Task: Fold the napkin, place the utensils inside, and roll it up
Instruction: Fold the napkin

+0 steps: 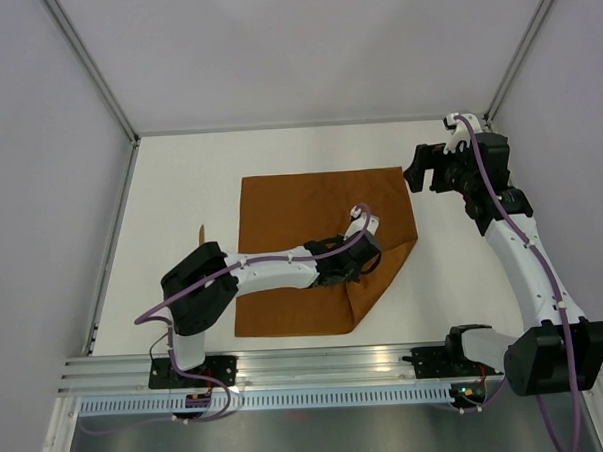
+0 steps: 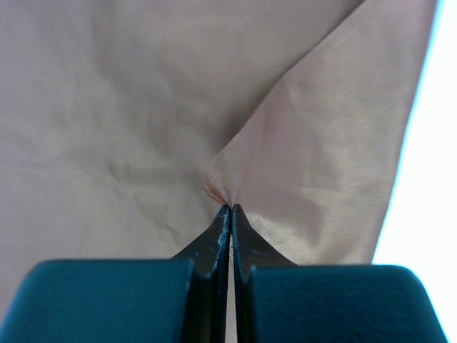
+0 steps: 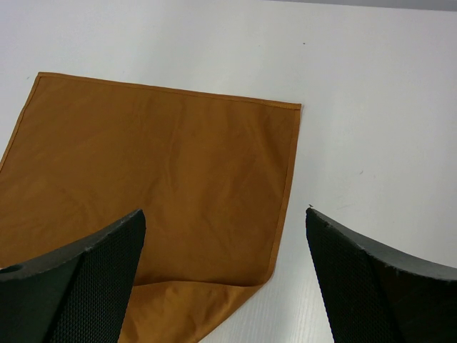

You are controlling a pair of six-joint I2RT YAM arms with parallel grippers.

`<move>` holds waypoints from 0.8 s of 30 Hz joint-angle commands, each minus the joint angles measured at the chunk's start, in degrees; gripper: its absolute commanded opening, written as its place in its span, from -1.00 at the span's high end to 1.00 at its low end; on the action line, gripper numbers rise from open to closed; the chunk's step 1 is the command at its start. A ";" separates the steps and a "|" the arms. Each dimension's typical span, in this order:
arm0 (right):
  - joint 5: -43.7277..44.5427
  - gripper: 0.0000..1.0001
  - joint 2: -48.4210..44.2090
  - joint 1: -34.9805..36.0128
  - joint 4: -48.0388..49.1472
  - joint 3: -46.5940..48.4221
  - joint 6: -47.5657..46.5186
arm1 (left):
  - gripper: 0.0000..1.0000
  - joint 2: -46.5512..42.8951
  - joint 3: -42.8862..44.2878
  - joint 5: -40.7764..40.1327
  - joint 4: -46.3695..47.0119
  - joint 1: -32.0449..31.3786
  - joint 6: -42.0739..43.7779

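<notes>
Bolted to the rail [image 1: 318, 363] at the near edge, both arm bases are sitting closest to the overhead camera, and the white table [image 1: 179, 171] is stretching away behind them. From the left base, the left arm is reaching across to the right and lying low over the napkin [image 1: 300, 201], so that the left gripper [image 1: 361, 247] is resting over the cloth's right half, roughly midway between its near and far edges. In the left wrist view this claw [image 2: 230, 209] is showing its jaws pressed together, with only a hairline gap between them, and it is pinching a small peak of the fabric [image 2: 128, 107] right at its tips. To the right of that pinch a flap of cloth is slanting up and away, while the rest is lying flat to the left. From overhead, the napkin's near right corner is being drawn inward toward the claw, leaving a diagonal edge along the near right side; the far corners are lying flat on the table. Further right, the right gripper [image 1: 419, 171] is hovering just beyond the napkin's far right corner, clear of the cloth. Its own camera is showing the right claw [image 3: 225, 214] spread wide and gripping nothing, with the napkin [image 3: 157, 171] lying below and mostly left of the gap.
</notes>
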 commanded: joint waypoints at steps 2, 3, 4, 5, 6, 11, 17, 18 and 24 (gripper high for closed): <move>0.37 -0.96 -1.28 0.26 -0.47 -0.36 0.20 | 0.95 -4.11 4.28 -1.10 -0.30 2.82 5.68; 0.37 -0.96 -1.28 0.26 -0.38 -0.45 0.29 | 0.95 -4.73 4.28 -0.92 -0.21 3.44 6.21; 0.37 -0.96 -1.28 0.35 -0.38 -0.45 0.29 | 0.95 -5.08 4.37 -0.49 -0.30 4.23 6.65; 0.37 -0.96 -1.19 0.35 -0.38 -0.45 0.29 | 0.95 -5.35 4.37 0.21 -0.21 5.98 7.52; 0.28 -0.96 -1.19 0.26 -0.38 -0.45 0.20 | 0.95 -5.96 4.54 1.35 -0.21 6.95 7.88; -0.16 -0.96 -0.84 0.35 -0.38 -0.36 0.38 | 0.95 -8.42 4.98 5.13 0.40 13.18 10.95; -0.95 -0.96 -0.49 0.26 -0.38 -0.54 0.47 | 0.95 -9.83 5.69 8.30 0.40 19.96 12.19; -1.03 -0.96 -0.40 0.35 -0.38 -0.54 0.47 | 0.95 -9.83 5.86 8.74 0.40 20.66 12.27; -1.74 -0.96 -0.05 0.44 -0.47 -0.54 0.64 | 0.95 -8.08 7.27 10.50 0.40 25.94 13.33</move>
